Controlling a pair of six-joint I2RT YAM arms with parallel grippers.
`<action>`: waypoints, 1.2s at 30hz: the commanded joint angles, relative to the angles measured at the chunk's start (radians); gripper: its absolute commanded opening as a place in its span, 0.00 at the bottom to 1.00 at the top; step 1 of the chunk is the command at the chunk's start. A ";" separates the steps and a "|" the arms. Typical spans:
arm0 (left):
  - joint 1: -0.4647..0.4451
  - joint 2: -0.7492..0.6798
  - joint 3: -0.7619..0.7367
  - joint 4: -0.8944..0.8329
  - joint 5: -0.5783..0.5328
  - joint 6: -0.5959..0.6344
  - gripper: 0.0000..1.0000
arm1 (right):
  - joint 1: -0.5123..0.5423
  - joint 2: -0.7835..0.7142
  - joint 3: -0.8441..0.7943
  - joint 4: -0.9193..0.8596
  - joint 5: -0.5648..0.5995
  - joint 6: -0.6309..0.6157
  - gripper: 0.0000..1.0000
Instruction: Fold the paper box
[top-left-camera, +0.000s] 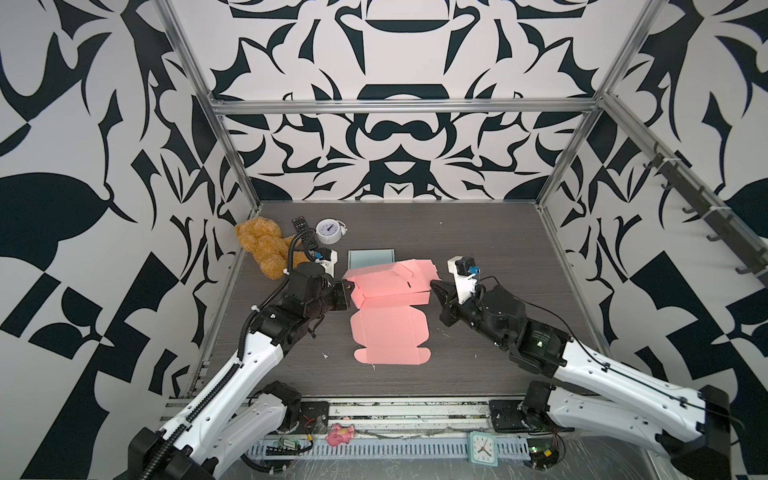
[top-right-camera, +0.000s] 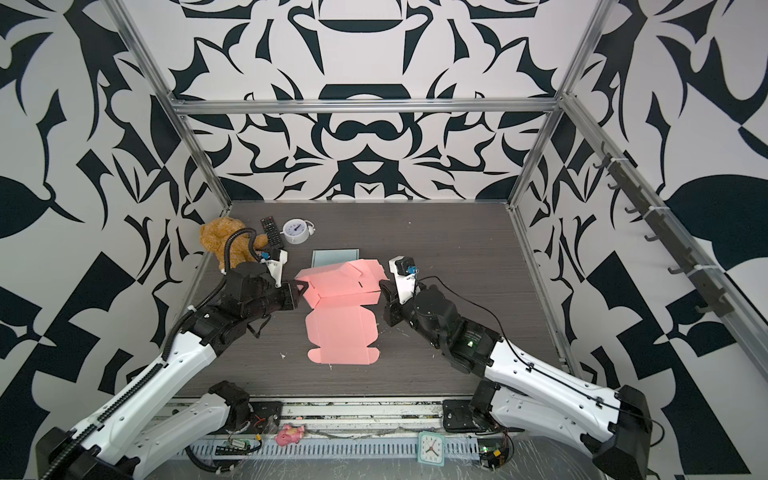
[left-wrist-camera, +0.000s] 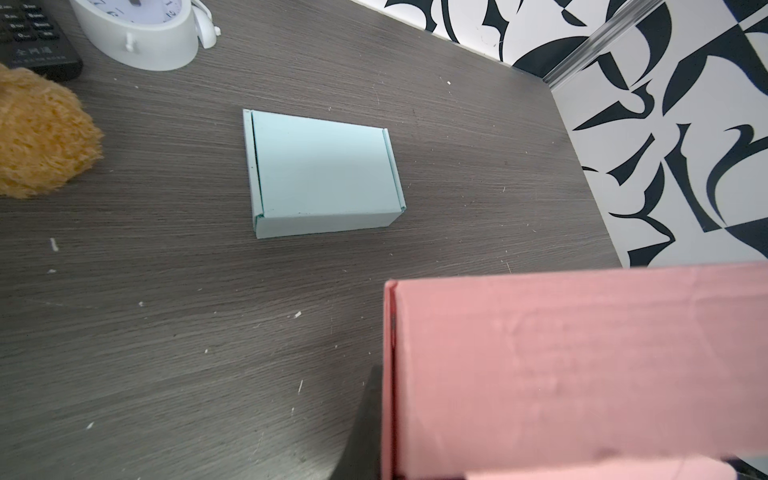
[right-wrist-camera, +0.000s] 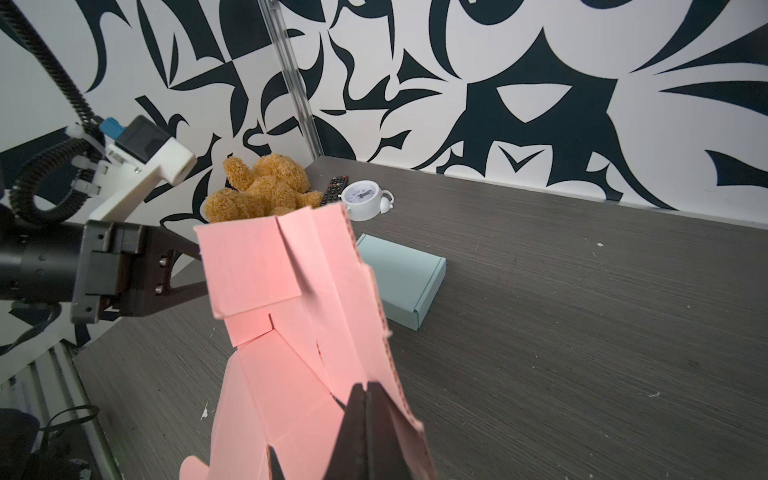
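White wall panels (top-left-camera: 395, 137) printed with bold black abstract shapes enclose three sides of a dark grey wood-grain worktop (top-left-camera: 478, 249), framed by silver aluminium bars (top-left-camera: 399, 107). Evenly lit.

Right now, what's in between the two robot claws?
The half-folded pink paper box sits between the left gripper and the right gripper, with one claw at each end. Both top views show it.

Bright even light, soft shadows, bowed edges
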 joint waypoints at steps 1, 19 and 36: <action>0.005 -0.021 -0.011 0.001 0.031 0.025 0.05 | -0.001 0.021 0.055 -0.012 0.047 0.021 0.00; 0.005 -0.053 -0.025 0.027 0.100 0.060 0.06 | -0.047 0.085 0.090 -0.044 -0.040 0.062 0.00; 0.022 -0.015 0.014 -0.007 0.077 0.021 0.06 | -0.051 -0.073 0.023 -0.070 -0.251 -0.040 0.03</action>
